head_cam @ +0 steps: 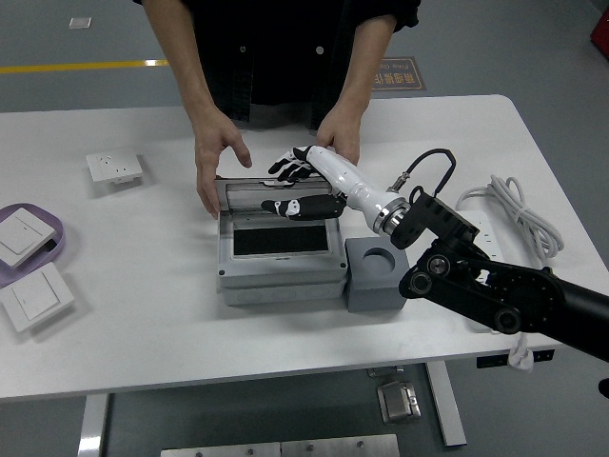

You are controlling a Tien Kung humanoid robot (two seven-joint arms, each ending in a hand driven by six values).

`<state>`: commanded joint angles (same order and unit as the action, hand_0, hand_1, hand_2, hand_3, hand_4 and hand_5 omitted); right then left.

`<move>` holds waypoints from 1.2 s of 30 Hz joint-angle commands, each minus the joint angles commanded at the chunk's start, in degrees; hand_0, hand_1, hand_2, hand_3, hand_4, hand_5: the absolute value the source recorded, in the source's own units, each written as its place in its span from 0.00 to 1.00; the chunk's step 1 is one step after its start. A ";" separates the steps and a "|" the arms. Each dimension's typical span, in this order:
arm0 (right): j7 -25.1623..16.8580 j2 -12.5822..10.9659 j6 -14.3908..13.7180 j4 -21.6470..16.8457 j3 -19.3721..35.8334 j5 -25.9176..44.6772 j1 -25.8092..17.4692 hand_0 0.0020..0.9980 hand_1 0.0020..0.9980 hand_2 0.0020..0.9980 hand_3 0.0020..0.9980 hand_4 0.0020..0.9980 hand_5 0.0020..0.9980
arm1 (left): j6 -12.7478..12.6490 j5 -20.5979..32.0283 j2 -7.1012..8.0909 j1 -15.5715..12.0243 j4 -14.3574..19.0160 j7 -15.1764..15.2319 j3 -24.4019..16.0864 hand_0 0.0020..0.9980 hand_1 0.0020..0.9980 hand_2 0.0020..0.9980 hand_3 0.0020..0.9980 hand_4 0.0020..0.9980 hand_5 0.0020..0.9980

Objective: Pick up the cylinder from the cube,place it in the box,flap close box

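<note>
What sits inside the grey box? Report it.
Inside the grey box a dark rectangular panel shows. The right hand and the raised lid cover the back part, so the cylinder cannot be seen.

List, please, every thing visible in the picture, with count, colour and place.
box: 1, grey, table centre, lid part open
cube: 1, dark grey, right of box, round socket on top
wall socket: 1, white, left
switches: 2, white, far left, one on the tray
tray: 1, purple, left edge
power strip: 1, white with cable, right
table: 1, white
person's hands: 2, at the box's far side
right hand: 1, black and white, over the lid, fingers relaxed
</note>
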<state>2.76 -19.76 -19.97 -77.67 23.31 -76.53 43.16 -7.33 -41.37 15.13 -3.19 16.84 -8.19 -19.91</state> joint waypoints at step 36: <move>-9.34 -8.24 -2.07 -11.72 28.70 8.90 -27.59 0.57 0.59 0.60 0.63 0.73 0.38 | 0.14 -1.97 -0.23 -1.16 -0.27 -0.07 -2.35 0.61 0.63 0.65 0.67 0.71 0.27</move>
<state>-6.58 -28.00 -22.03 -89.39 52.01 -67.63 15.58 -7.20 -43.34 14.89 -4.35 16.57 -8.26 -22.26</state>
